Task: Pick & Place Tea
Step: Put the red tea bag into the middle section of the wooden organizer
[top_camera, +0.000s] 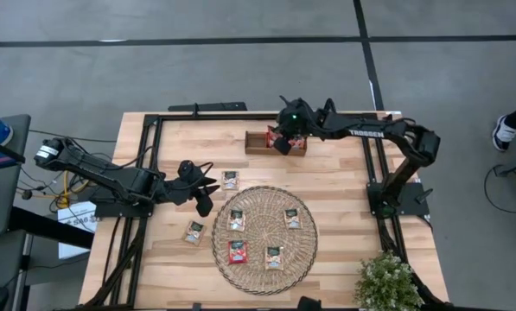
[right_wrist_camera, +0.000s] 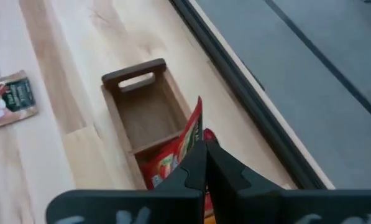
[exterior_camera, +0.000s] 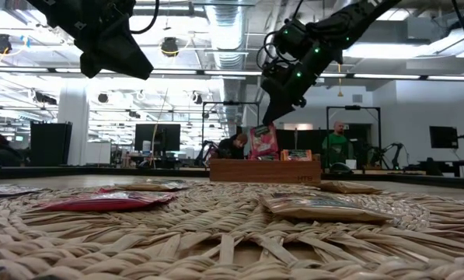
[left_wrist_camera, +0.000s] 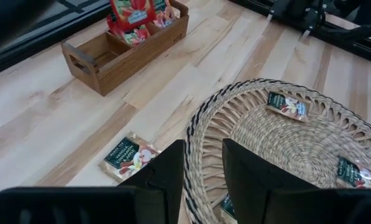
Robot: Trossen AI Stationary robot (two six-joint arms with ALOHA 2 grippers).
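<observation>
At the near right corner of the pale plank bench stands a small leafy plant, partly cut off by the picture's edge. Toward the near edge, at mid-width, lies a big round woven mat of coiled straw with a dark rim line. Four flat square tea sachets lie on it: a red one and a cream one on its near half, and two cream ones on its far half. Two more cream sachets lie on bare wood toward the left edge: one just beside the mat's near-left rim, another just beyond its far-left rim.

The left gripper hangs over the wood between those two, at the mat's left rim; in its wrist view its dark fingers stand apart with nothing between them.

Near the far edge sits a long brown wooden tray with handle slots and compartments. The right gripper is over it, fingers clamped on a red sachet that stands on edge in a compartment. More red sachets fill that compartment, and their number is hard to make out beneath the arm. The left end compartment shows bare wood.
</observation>
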